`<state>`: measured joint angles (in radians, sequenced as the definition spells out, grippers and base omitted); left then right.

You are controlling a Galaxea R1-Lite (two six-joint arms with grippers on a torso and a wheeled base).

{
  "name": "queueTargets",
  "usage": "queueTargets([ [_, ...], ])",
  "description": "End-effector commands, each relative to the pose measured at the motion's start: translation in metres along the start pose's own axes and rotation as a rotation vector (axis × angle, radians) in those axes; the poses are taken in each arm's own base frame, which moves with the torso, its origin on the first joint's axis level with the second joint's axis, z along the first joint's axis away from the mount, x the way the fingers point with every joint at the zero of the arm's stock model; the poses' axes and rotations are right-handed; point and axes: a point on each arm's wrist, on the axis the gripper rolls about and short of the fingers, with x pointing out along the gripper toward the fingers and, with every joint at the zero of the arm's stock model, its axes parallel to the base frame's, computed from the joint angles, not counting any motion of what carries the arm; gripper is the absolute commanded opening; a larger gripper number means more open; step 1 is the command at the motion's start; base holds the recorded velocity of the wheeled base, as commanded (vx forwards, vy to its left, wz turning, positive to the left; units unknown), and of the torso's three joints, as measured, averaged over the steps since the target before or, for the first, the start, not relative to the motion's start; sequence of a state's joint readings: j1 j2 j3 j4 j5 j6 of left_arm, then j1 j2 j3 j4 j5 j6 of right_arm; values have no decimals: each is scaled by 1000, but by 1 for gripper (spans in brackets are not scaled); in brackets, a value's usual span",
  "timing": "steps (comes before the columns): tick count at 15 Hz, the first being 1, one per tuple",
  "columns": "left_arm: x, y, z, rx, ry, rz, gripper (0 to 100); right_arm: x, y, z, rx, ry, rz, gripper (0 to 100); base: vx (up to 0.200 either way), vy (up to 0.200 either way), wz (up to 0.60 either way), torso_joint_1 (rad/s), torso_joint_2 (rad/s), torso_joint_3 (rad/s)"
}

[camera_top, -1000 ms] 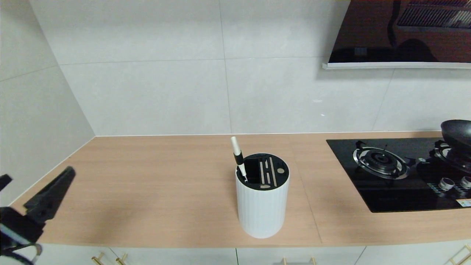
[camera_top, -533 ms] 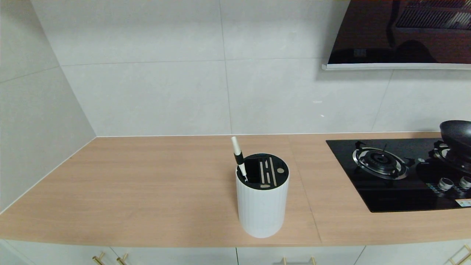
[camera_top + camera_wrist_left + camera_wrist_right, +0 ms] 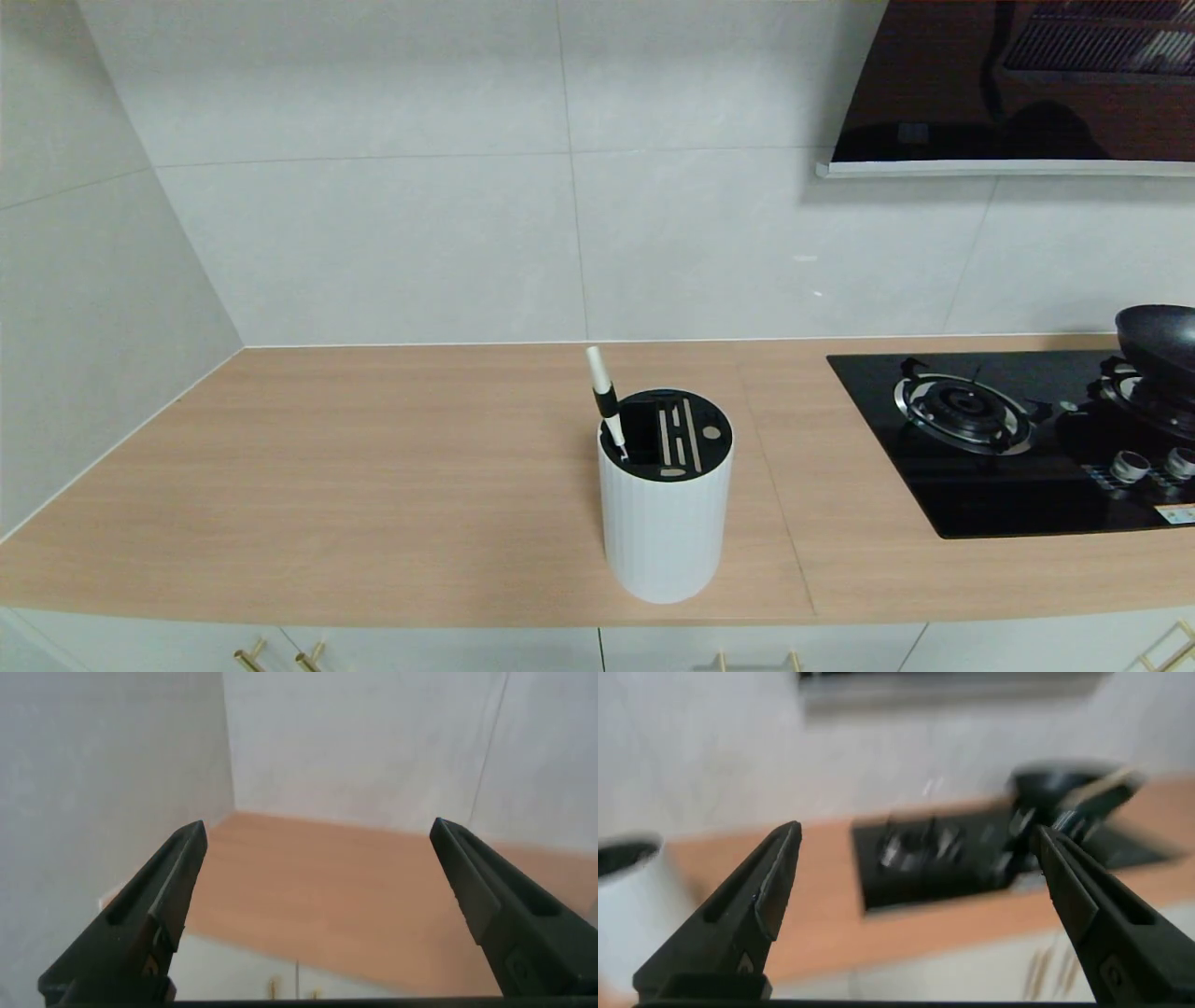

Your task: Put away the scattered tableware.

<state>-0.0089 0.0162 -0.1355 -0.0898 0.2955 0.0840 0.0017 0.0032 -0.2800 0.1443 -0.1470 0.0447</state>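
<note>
A white ribbed utensil holder [image 3: 665, 518] with a black slotted top stands near the front edge of the wooden counter [image 3: 373, 485]. One utensil with a white and black handle [image 3: 603, 392] leans out of the holder's left side. My left gripper [image 3: 318, 859] is open, held off the counter's front edge near the left corner wall, nothing between its fingers. My right gripper [image 3: 915, 854] is open too, facing the stove [image 3: 924, 854] from in front of the counter, with part of the white holder [image 3: 631, 905] at one side.
A black gas stove [image 3: 1018, 439] is set into the counter at the right, with a dark pan [image 3: 1158, 336] on its far burner and knobs along its front. A range hood [image 3: 1018, 84] hangs above. Cabinet fronts with gold handles [image 3: 247, 658] run below the counter.
The left gripper, seen a second ago at the head view's lower left, has pulled back out of that view. The holder and utensil have not moved.
</note>
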Motion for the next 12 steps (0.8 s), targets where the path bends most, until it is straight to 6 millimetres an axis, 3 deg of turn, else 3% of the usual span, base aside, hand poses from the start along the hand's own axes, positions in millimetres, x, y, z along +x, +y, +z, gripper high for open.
queueTargets([
  [1,4,-6,-35,27,78,-68,100,13,2,-34,14,74,77,100,0,0,0,0,0,0],
  [4,3,-8,-44,8,159,-158,100,20,3,-60,-7,120,138,100,0,0,0,0,0,0],
  [6,1,-12,-47,-19,190,-308,100,20,3,-62,-30,140,143,100,0,0,0,0,0,0],
  [12,1,-12,-47,-48,194,-318,100,19,4,-62,-29,138,159,100,0,0,0,0,0,0],
])
